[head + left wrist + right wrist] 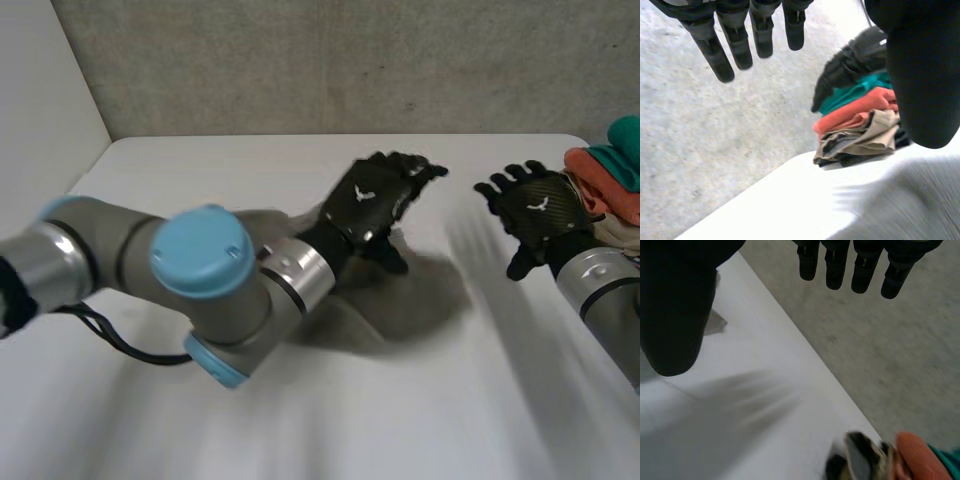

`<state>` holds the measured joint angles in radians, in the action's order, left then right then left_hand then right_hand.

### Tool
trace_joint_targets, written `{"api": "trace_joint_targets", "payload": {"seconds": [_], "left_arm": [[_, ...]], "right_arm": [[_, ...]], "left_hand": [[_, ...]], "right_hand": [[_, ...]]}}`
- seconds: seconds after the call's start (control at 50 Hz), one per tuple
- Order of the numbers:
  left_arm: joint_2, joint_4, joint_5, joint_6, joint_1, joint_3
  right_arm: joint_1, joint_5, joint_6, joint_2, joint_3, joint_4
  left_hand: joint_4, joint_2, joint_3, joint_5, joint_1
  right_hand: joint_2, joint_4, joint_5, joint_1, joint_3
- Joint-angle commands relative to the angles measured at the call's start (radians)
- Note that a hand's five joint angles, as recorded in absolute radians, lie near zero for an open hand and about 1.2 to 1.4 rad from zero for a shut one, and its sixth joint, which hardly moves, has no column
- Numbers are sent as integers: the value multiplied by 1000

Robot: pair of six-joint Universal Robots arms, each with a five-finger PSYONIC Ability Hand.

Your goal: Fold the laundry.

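Left hand [372, 200]: released, fingers [735, 35] straight and slightly apart, thumb out to the side, nothing held. It hung over the middle of the white table [200, 170], with my left arm reaching across from my own side.

Grey cloth [425, 290]: lay flat on the table under and just beside my left wrist and thumb. In the left wrist view its textured surface [900, 205] sat below the palm. I could not tell whether the thumb touched it.

Right hand [537, 208]: also released, fingers [855, 265] straight and spread, thumb apart, gripping nothing. It hovered near the table's right edge, just beside the pile of folded laundry [605, 190], and only a little apart from the left hand. In the left wrist view the right hand [850, 65] appeared just above that pile.

Pile of folded laundry: at the table's far right edge. Teal piece [855, 92] on top, coral piece [860, 112] under it, beige piece [865, 140] below, something dark at the bottom. In the right wrist view the pile [890, 460] lay at the table's edge.

Behind the table: grey concrete wall [350, 60].
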<state>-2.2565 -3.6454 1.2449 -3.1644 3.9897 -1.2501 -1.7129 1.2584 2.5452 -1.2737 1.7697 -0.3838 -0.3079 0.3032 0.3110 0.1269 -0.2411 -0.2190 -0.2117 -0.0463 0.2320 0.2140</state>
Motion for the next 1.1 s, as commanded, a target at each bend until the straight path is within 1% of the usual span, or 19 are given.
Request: {"api": "trace_joint_targets", "payload": {"seconds": [0.02,0.04,0.1,0.14,0.18,0.2,0.26,0.28,0.34,0.42,0.5,0.6,0.66,0.86,0.96,1.02,1.04,1.06,1.1], "left_arm": [[96,33,48,-43,6,-29],[147,53,82,-52,34,-60],[216,97,129,-87,94,-109],[284,165,165,-146,143,-156],[322,217,179,-189,160,-189],[343,267,183,-228,164,-218],[354,338,188,-291,161,-258],[354,373,186,-333,160,-281],[351,409,185,-393,160,-301],[299,419,180,-453,158,-293],[212,421,176,-489,158,-237],[57,444,182,-502,160,-111],[6,464,180,-502,158,-65],[-90,482,179,-502,149,21],[-126,533,179,-531,149,54],[-138,559,182,-560,147,73],[-137,561,185,-566,147,74],[-130,559,191,-569,144,75],[-123,554,200,-565,141,77]], "right_arm": [[29,32,4,-3,-21,9],[29,29,4,-4,-26,14],[29,9,3,-12,-36,39],[30,-33,1,-19,-53,95],[32,-74,-3,-24,-68,153],[32,-117,-12,-24,-85,217],[30,-174,-35,-24,-113,352],[29,-181,-43,-24,-118,382],[29,-189,-97,-23,-124,471],[30,-186,-192,-18,-101,510],[29,-186,-232,-16,-67,505],[27,-186,-230,-12,-41,484],[27,-185,-230,-12,-26,461],[24,-178,-226,-9,-15,427],[29,-178,-226,-7,-15,422],[32,-177,-224,-9,-16,414],[33,-177,-224,-9,-16,411],[33,-174,-224,-9,-18,407],[35,-168,-223,-9,-19,404]], "left_hand": [[91,-87,-95,-85,25],[86,-81,-89,-79,19],[50,-46,-54,-44,-16],[36,-31,-39,-29,-31],[9,-5,-13,-3,-57],[-2,7,-1,9,-69],[-67,71,64,73,-133],[-131,136,128,138,-198],[-170,174,167,176,-237],[-190,195,187,197,-257],[-211,216,208,217,-278],[-270,274,266,276,-336],[-267,271,264,273,-333],[-325,330,322,332,-392],[-363,368,360,370,-430],[-670,675,667,677,-737],[-835,839,831,841,-901],[-1086,1091,1083,1092,-1153],[-1088,1093,1085,1095,-1155]], "right_hand": [[44,37,46,-57,-40],[44,37,46,-57,-40],[44,37,46,-57,-40],[44,37,46,-57,-40],[44,37,46,-57,-40],[44,37,46,-57,-40],[44,37,46,-57,-40],[44,37,46,-57,-40],[44,37,46,-57,-40],[31,24,33,-44,-26],[11,4,13,-24,-6],[8,1,10,-21,-3],[8,1,10,-21,-3],[8,1,10,-21,-3],[8,1,10,-21,-3],[8,1,10,-21,-3],[8,1,10,-21,-3],[8,1,10,-21,-3],[8,1,10,-21,-3]]}}
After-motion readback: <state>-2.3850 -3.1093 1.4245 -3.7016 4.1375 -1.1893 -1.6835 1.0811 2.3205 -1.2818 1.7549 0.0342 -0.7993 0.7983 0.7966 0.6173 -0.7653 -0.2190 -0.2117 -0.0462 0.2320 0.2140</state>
